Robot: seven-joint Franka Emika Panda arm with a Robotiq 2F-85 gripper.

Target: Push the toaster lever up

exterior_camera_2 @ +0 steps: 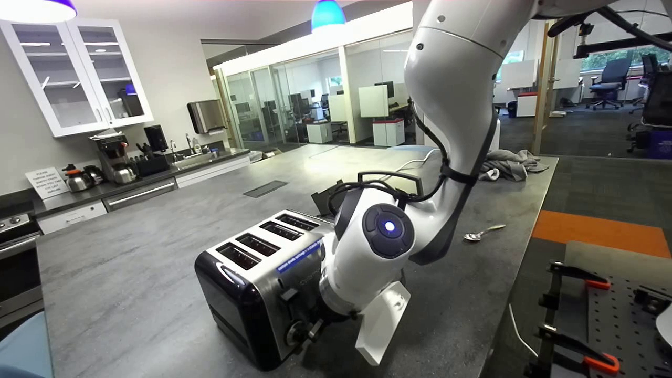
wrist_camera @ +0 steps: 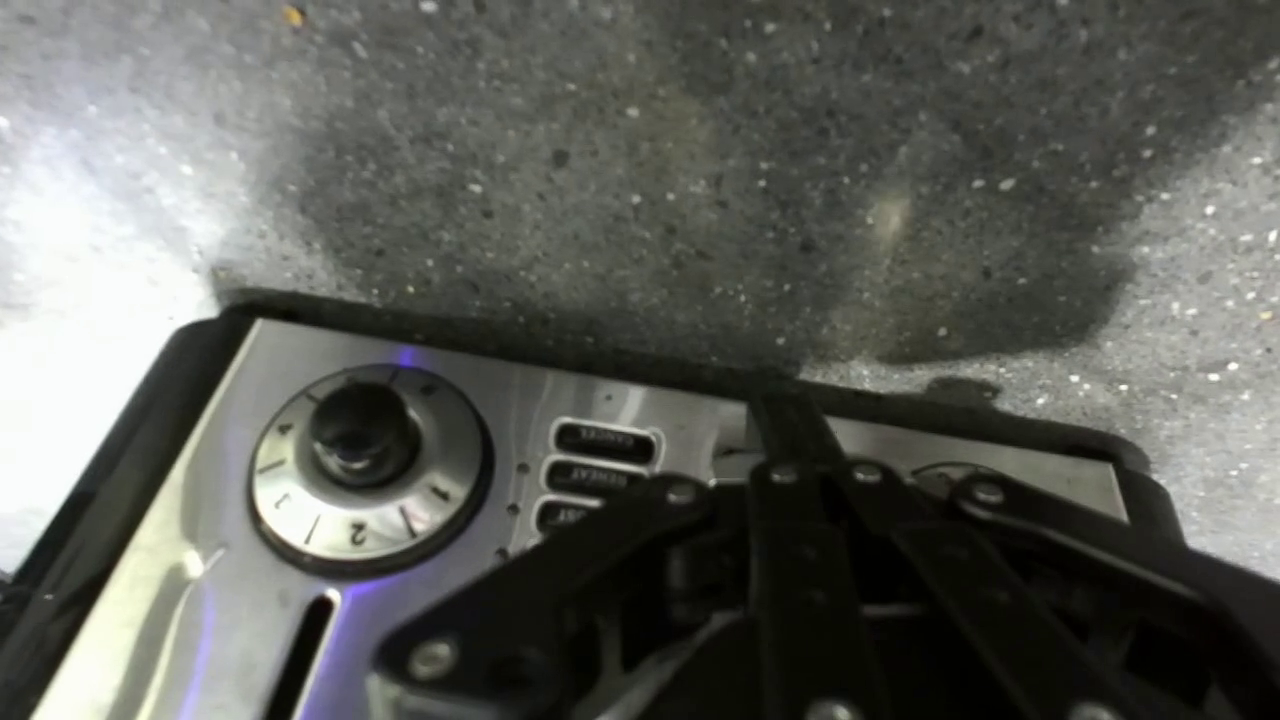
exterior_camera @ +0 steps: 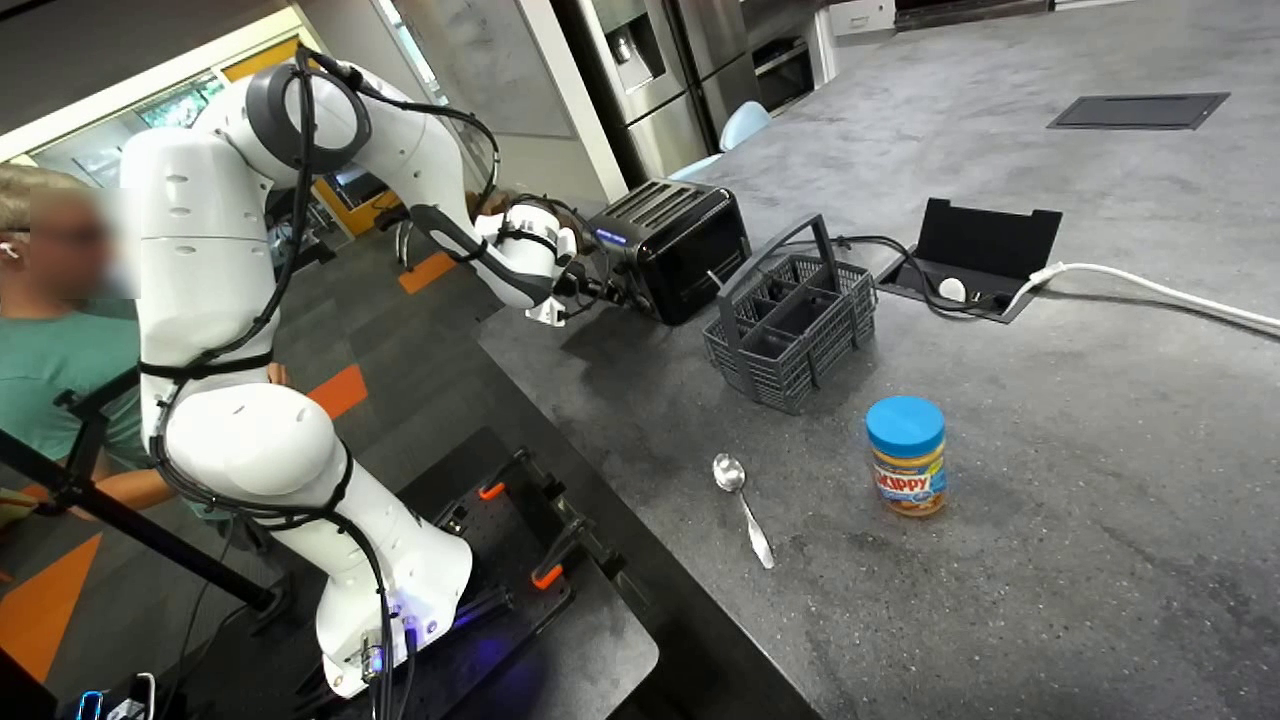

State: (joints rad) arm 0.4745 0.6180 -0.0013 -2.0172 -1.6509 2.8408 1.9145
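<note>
The black and steel four-slot toaster stands on the counter in both exterior views [exterior_camera: 690, 250] [exterior_camera_2: 228, 302]. One toaster lever [exterior_camera_2: 287, 295] shows on its front face, left of my wrist in an exterior view. Any second lever is hidden behind the arm. In the wrist view the toaster's front panel [wrist_camera: 510, 400] appears upside down, with a dial, buttons and a lever slot [wrist_camera: 303, 655]. My gripper [wrist_camera: 785, 405] is at the panel, right of the buttons. Its fingers are together, with nothing visible between them. It also shows in an exterior view [exterior_camera: 622, 292]. Contact with a lever cannot be seen.
A grey cutlery basket [exterior_camera: 795, 325] stands beside the toaster. A spoon [exterior_camera: 745, 510] and a peanut butter jar [exterior_camera: 908, 460] are on the counter. An open outlet box [exterior_camera: 985, 245] with cables lies behind the basket. The counter edge [exterior_camera: 580, 450] runs near the arm.
</note>
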